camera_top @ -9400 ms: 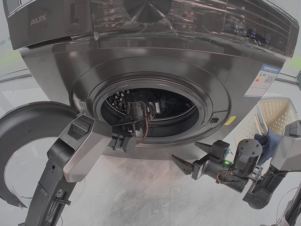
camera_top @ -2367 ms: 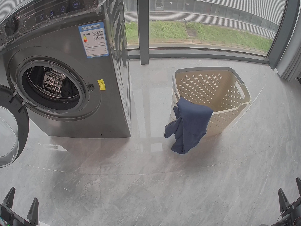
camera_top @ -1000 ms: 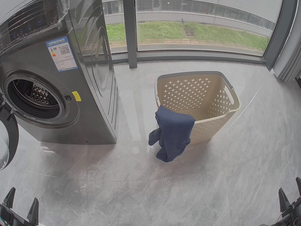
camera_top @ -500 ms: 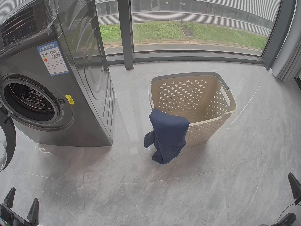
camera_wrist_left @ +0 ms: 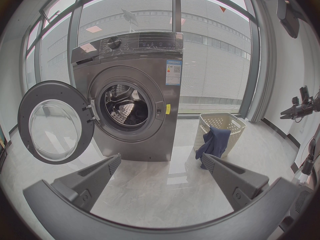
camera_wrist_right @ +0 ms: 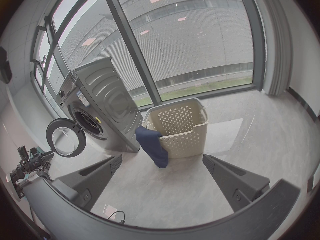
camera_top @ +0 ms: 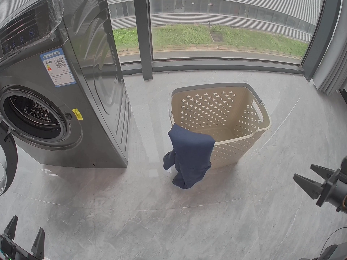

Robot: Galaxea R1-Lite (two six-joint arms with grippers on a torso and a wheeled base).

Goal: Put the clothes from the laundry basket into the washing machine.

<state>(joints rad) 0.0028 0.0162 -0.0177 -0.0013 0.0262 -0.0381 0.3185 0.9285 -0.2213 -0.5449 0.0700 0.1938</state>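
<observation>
A dark blue garment (camera_top: pixel 191 154) hangs over the near left rim of the beige laundry basket (camera_top: pixel 260 105), trailing down to the floor. The grey washing machine (camera_top: pixel 54 91) stands at the left with its round door (camera_top: pixel 5 159) swung open and a dark item inside the drum. My left gripper (camera_top: pixel 23 232) is open at the bottom left corner, far from both. My right gripper (camera_top: pixel 312 179) is open at the right edge, raised and pointing toward the basket, a good way off from it. The garment (camera_wrist_left: pixel 213 142) (camera_wrist_right: pixel 151 145) shows in both wrist views.
Grey marble floor (camera_top: pixel 162 213) lies open between me, the machine and the basket. Floor-to-ceiling windows (camera_top: pixel 224 22) run behind them, and a curtain (camera_top: pixel 334 65) hangs at the far right.
The head camera has backed off from the drum and turned right, bringing the basket to the centre. Over the last second my right gripper rose into view at the right edge.
</observation>
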